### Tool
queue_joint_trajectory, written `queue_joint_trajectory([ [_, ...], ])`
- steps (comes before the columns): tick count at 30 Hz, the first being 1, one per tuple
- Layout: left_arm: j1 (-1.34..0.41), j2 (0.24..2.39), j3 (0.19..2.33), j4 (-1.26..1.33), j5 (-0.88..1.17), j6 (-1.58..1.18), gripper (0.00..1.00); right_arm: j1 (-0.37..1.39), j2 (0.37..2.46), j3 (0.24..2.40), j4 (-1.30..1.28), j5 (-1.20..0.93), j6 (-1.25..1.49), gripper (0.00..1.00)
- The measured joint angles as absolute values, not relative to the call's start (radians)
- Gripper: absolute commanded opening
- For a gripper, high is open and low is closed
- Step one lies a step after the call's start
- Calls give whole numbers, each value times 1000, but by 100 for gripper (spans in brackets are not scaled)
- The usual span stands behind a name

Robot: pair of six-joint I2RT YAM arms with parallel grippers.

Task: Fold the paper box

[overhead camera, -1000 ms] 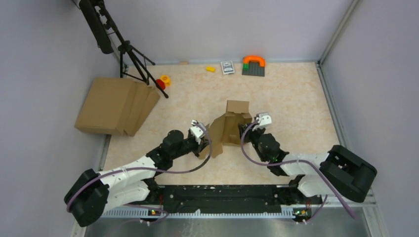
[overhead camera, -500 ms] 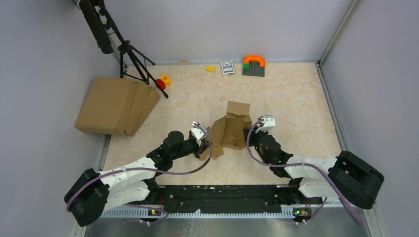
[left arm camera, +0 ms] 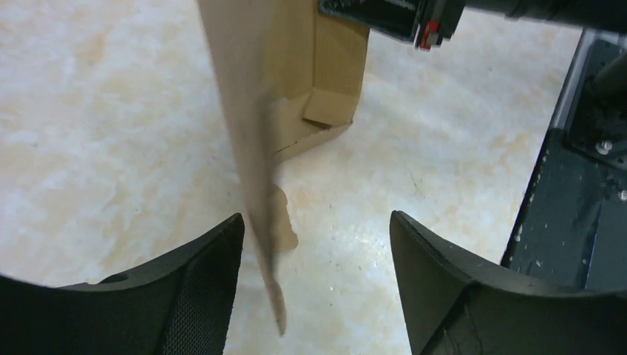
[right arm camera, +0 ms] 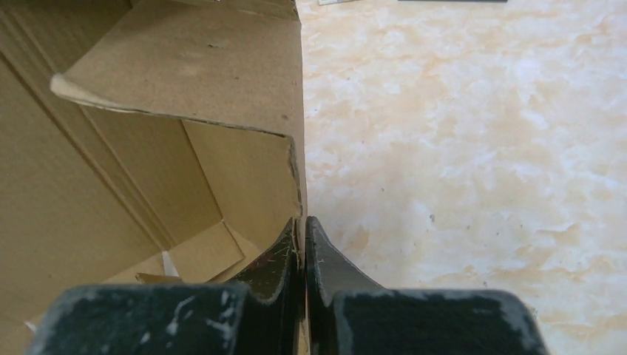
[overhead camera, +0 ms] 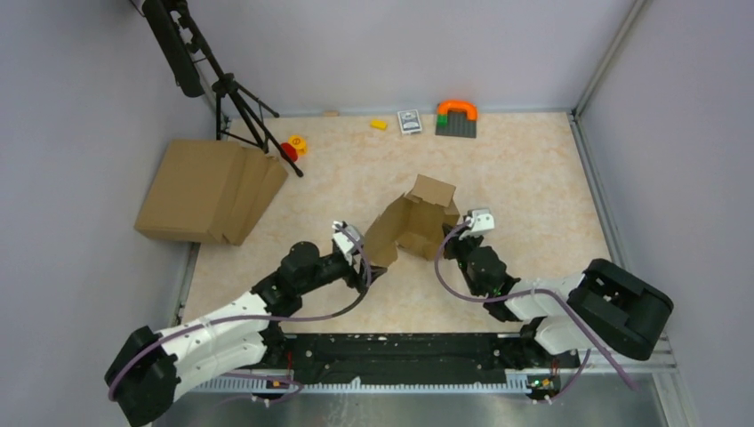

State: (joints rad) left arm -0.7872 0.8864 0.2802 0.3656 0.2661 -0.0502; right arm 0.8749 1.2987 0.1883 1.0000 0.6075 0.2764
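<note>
**Clerk:** Entry one, left pincer (left arm camera: 316, 222). Condition?

**Keeper:** Jaws apart, gripping nothing. A loose flap (left arm camera: 248, 148) of the paper box (overhead camera: 413, 222) stands on edge between its fingers, nearer one finger than the other. Contact cannot be told.

**Clerk:** Hazard noted?

**Keeper:** Closing askew would likely crease the flap away from its score line. Pushing forward could shove the box along the bench (overhead camera: 533, 178), since nothing holds it on that side.

**Clerk:** Entry two, the box.

**Keeper:** Half raised, walls up, top open. It sits just ahead of both pincers and between them.

**Clerk:** Entry three, right pincer (right arm camera: 304, 222).

**Keeper:** Closed on the near edge of the box's wall (right arm camera: 251, 177), with thin card pinched at the very fingertips.

**Clerk:** Hazard?

**Keeper:** A shallow bite. A tug from the left side could slip the card out or buckle it. The box would then probably swing round that single hold or tip over, and the half-formed corners could spring flat.
</note>
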Motion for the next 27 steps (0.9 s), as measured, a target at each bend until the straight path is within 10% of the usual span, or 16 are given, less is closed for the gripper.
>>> queue_joint_trajectory([
  [16,-782,753,315,218,-19,-73,82,875,1384,189,1213,545,10,0],
  [27,-711,870,327,262,4,-31,16,875,1474,221,1261,542,-31,0],
])
